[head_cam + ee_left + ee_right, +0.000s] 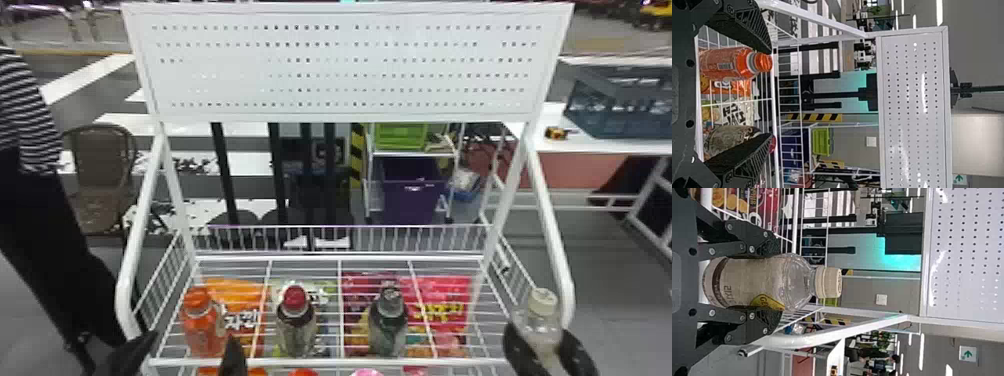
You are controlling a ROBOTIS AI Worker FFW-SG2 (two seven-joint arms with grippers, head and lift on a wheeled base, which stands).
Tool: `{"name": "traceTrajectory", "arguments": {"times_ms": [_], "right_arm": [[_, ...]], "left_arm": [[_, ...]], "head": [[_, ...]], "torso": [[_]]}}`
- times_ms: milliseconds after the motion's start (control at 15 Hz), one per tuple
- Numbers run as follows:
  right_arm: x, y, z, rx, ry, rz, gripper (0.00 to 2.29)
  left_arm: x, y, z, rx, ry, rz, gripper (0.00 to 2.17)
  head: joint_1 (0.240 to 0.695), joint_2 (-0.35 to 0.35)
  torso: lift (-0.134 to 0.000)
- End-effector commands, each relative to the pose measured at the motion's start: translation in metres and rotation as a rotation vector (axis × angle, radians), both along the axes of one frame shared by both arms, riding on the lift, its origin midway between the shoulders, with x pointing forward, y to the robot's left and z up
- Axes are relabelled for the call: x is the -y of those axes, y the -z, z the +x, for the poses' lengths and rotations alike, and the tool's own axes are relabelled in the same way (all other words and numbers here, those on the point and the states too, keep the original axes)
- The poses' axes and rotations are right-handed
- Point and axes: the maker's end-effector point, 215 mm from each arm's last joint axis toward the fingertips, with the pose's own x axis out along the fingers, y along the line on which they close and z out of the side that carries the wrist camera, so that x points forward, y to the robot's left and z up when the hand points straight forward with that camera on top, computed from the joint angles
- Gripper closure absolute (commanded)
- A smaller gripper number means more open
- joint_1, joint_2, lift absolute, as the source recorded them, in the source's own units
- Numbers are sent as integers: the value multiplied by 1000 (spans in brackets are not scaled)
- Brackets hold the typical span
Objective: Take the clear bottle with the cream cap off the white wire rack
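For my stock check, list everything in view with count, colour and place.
Wire rack: one, white, centre
Holed panel: one, white, above rack
Cream-capped bottle: one, clear, rack's right end
Orange-capped bottle: one, orange, rack's left
Red-capped bottle: one, brownish, rack's middle
Grey-capped bottle: one, dark, right of that
Snack packs: several, mixed colours, beneath wires
Bins: two, green and purple, behind rack
Chair: one, brown, back left
Crate: one, blue-grey, table at right
Left pincer: one, black, open, front left
Right pincer: one, black, closed on cream-capped bottle
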Motion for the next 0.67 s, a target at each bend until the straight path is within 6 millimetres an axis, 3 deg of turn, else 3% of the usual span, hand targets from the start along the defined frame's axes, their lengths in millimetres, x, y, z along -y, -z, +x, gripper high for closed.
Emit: {"name": "traceTrajectory", "arguments": {"times_ms": [0, 333, 600], "right_arm": [[12, -33, -41, 44, 16, 17, 1801], [10, -84, -105, 175, 5, 13, 1801], [10, -92, -115, 196, 13, 22, 1801]], "left_arm": [[-9, -4, 2, 12, -13, -7, 144], [-29, -12, 8, 43, -44, -14, 144], [-27, -11, 9, 42, -39, -22, 144]], "head": [[499, 0], [499, 0], [499, 0]], "torso": [[0], [0], [0]]}}
